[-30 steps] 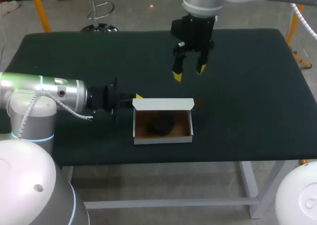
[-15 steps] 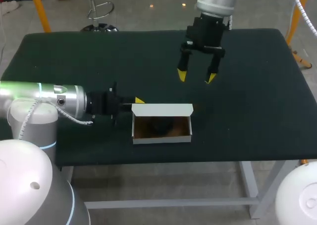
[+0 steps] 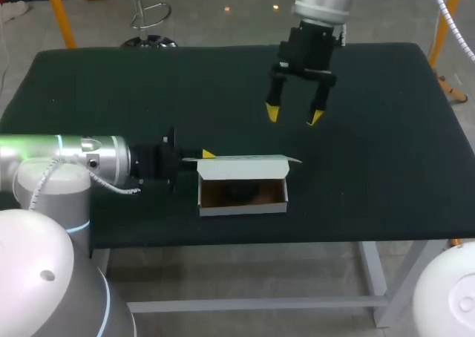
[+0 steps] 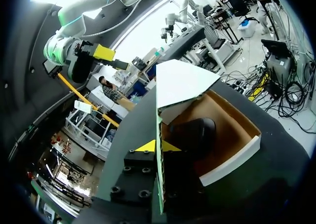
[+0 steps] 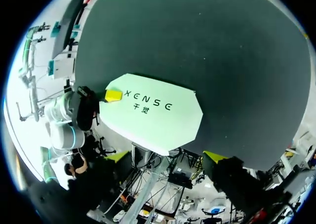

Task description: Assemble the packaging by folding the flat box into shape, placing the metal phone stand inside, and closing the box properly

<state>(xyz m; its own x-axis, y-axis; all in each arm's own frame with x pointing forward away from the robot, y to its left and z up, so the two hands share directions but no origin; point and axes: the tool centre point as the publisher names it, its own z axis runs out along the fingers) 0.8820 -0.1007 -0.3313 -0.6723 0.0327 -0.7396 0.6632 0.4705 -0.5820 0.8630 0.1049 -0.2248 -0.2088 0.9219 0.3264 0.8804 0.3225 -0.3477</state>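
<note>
**OP:** Jaws on the right gripper (image 3: 295, 115) were spread wide, up over the table (image 3: 386, 129) beyond the white box (image 3: 243, 208).

**Reply:** And the left gripper (image 3: 206, 156)?

**OP:** Pinched on the half-raised lid (image 3: 243, 168) at the box's left end. The dark phone stand (image 4: 195, 132) sat inside.

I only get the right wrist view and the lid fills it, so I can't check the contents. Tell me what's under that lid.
Observer: The left wrist view shows the dark phone stand lying inside the box, beneath the lid.
Operator: Give me the lid's angle too.
Observer: In the head view it is raised partway, leaning over the open box from the far wall, not closed.
Operator: Say how the left arm has it.
Observer: The left gripper is shut on the lid's side edge, with one yellow tip on each face.
</note>
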